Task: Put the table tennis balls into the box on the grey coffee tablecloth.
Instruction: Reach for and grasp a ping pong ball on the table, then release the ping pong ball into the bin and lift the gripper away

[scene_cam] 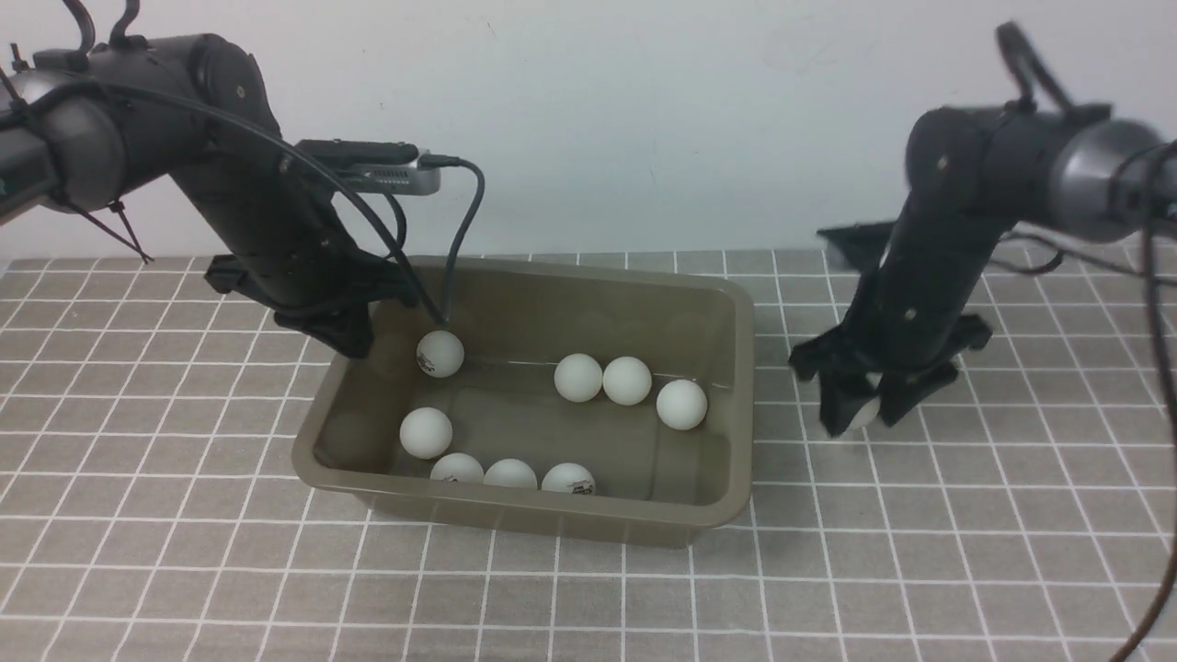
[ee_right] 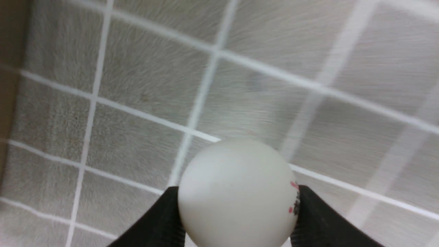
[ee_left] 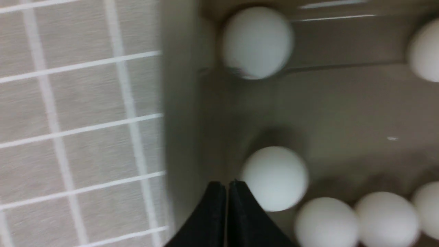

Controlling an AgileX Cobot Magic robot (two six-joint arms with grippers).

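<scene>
White wall [scene_cam: 644, 110] is seen behind, and the grey coffee tablecloth [scene_cam: 919, 552] is spread over the table. Between the tips of the right gripper [scene_cam: 862, 421] a held ball [ee_right: 236, 192] is pinched at its two sides, low over the cloth, to the right of the box [scene_cam: 552, 524] and clear of its wall. The left gripper [ee_left: 226, 187] is pressed together on nothing and hangs over the box's left end. Eight table tennis balls [scene_cam: 578, 378] are counted inside the box: three along the near wall, one just behind them, three toward the far right, one near the far left corner.

The held ball is smooth, hard and round, and is gripped at only two small spots. It could be lost to a hasty lift or swing, and would likely roll off across the flat cloth. The rolled rim could be clipped if the crossing is made too low. If released from too high, the ball could bounce back out off the glossy plastic floor or off the balls below. The cloth looks matte and woven, gridded with thin white lines; the box is olive-brown with rounded corners
</scene>
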